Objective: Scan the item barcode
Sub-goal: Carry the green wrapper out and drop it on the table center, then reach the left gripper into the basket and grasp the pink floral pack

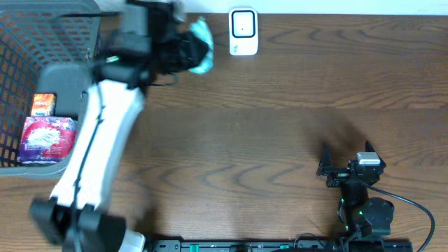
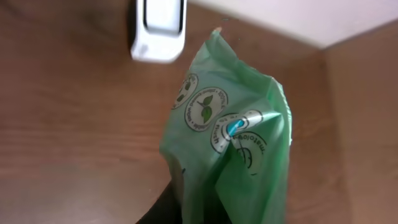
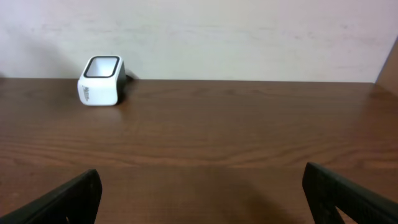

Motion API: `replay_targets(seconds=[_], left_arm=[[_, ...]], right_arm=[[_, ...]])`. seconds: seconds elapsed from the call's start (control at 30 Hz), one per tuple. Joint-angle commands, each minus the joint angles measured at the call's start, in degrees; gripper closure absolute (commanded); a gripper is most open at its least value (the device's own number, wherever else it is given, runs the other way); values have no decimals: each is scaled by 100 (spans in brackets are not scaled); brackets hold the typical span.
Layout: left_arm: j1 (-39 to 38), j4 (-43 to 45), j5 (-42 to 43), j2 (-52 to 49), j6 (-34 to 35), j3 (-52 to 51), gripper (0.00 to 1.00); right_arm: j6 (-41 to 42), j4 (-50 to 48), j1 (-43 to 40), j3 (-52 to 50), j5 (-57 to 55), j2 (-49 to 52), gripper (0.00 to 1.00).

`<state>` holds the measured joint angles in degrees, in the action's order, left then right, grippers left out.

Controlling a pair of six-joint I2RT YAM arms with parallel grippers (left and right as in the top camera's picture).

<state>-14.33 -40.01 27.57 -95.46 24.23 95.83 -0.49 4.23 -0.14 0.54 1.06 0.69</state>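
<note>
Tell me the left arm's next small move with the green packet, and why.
Probably open the jaws and release the green packet onto the table, not at the white barcode scanner. The left arm holds the packet in its jaws, and from overhead the packet sits beside the scanner, not over it. The left wrist view also shows the scanner off to one side of the packet.

Mock shop checkout: barcode scanner [image 1: 243, 31]; shopping basket [image 1: 28, 49]

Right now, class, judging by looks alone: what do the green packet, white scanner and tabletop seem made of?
Green packet: probably thin plastic film; it creases and shows glossy highlights. White scanner: likely moulded plastic, smooth with rounded corners. Tabletop: wood or wood-look laminate; brown grain, faint sheen.
</note>
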Motion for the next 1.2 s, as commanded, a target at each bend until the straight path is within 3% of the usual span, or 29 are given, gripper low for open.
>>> replay_targets(seconds=[0.0, 0.4, 0.53, 0.6, 0.9, 1.17], left_arm=[[-529, 120, -343, -673, 149, 76, 93], [-1718, 295, -352, -2210, 417, 76, 91], [-1891, 310, -535, -2345, 391, 76, 60], [-1884, 420, -621, -2319, 354, 83, 38], [-1121, 678, -621, -1370, 326, 573, 36], [603, 772, -629, 118, -247, 577, 30]], right_arm=[[-44, 4, 22, -22, -28, -31, 1], [-44, 4, 22, -22, -26, -31, 1], [-44, 2, 22, -22, -26, -31, 1], [-44, 4, 22, -22, -28, -31, 1], [-42, 4, 22, -22, -28, -31, 1], [-44, 4, 22, -22, -28, -31, 1]])
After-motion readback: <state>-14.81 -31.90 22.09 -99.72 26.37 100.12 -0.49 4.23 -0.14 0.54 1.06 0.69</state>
